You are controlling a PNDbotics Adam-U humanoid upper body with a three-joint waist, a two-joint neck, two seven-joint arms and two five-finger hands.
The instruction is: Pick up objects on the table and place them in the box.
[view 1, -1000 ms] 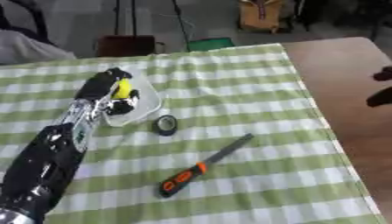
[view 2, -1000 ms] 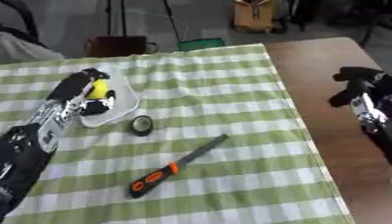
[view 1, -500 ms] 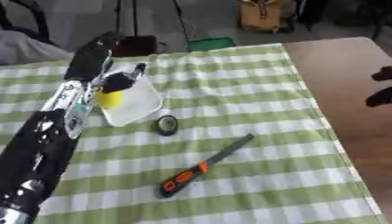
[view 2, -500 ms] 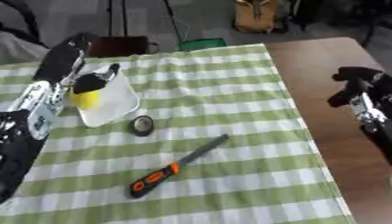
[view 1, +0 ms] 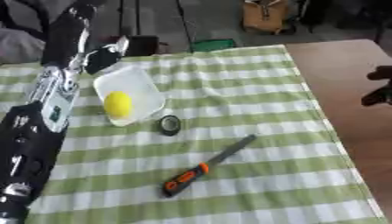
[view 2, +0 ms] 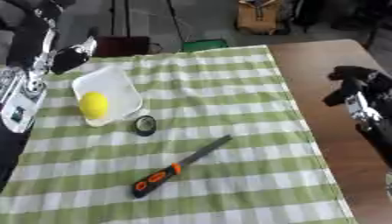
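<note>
Left eye view: white box [view 1: 130, 93] on green-checked surface [view 1: 253, 105], yellow ball [view 1: 118, 104] inside. Roll of black tape [view 1: 170, 125] just beside box's near edge. Orange-handled file [view 1: 205, 166] lying nearer, apart from both. Left hand [view 1: 102, 58] raised over box's far corner; fingers' state impossible to tell. Right hand [view 2: 354, 85] at right edge, fingers curled, holding nothing.

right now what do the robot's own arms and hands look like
The left arm is mostly glossy black, with a silvery white section carrying small dark markings along the forearm. The left hand shows dark, with a pale tip. The right arm is black with a small white and silver patch near the wrist, and the right hand is all black.
</note>
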